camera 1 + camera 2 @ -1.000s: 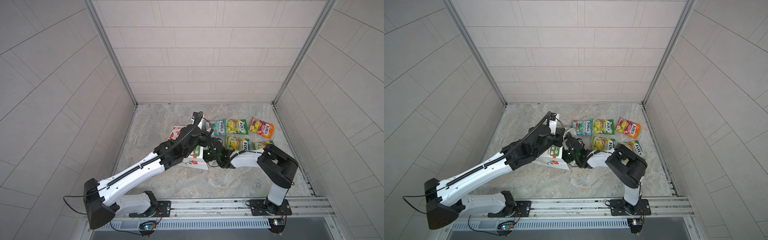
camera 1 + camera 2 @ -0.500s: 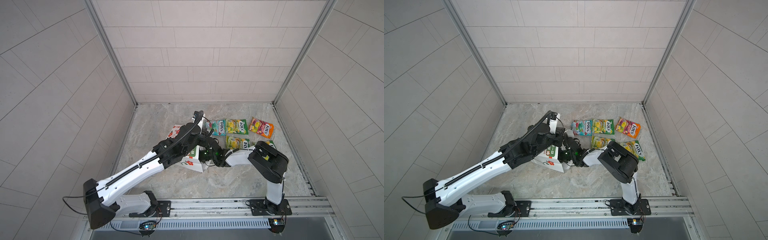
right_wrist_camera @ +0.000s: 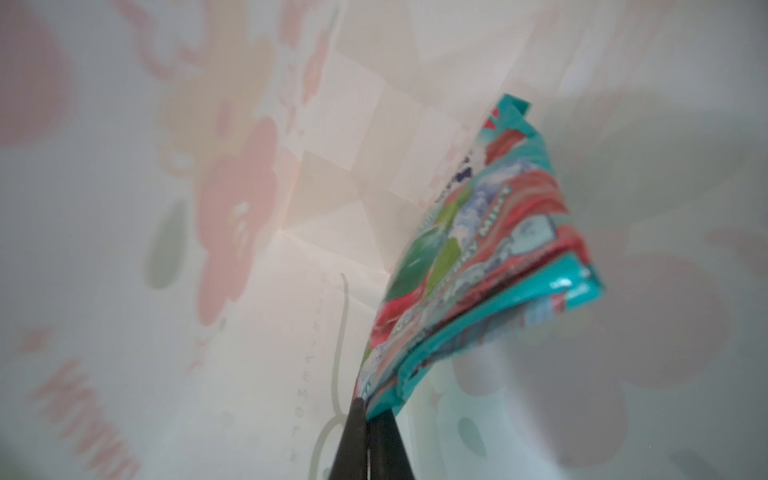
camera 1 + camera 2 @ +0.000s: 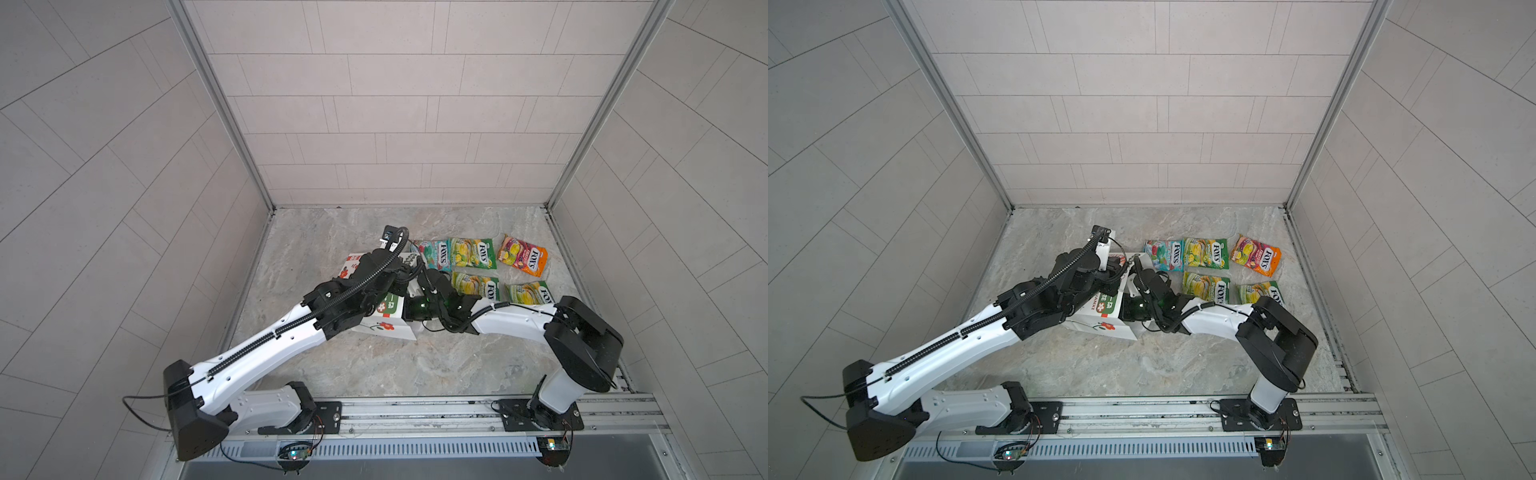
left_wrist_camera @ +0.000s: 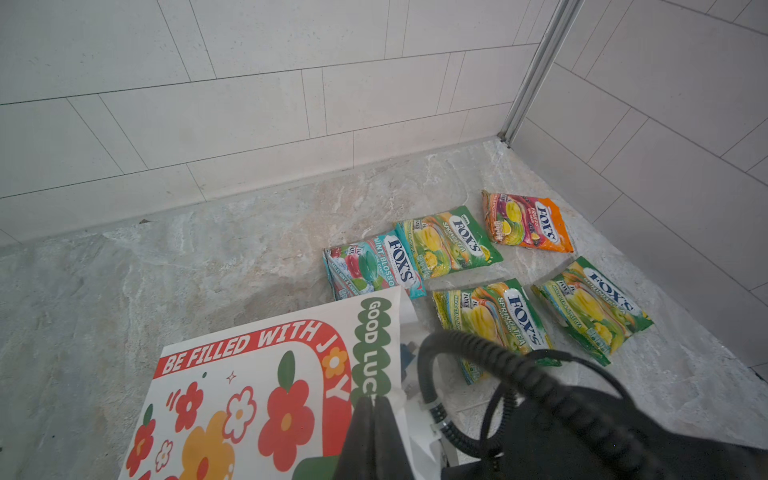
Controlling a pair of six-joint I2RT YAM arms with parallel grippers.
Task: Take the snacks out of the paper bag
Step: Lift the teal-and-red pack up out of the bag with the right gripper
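Since a second ago the right gripper (image 3: 368, 409) has closed: its fingers now pinch the corner of a teal packet (image 3: 478, 270) inside the paper bag (image 4: 384, 328), which lies on its side at the middle of both top views. The left gripper (image 5: 374, 405), fingers shut, clamps the edge of the bag's mouth, low in the left wrist view. Five packets (image 5: 494, 320) already lie on the floor (image 4: 374, 374) to the right of the bag: one teal, three green, one orange. Judging by this, only the sixth remains to be drawn out and laid beside them; no other shows inside.
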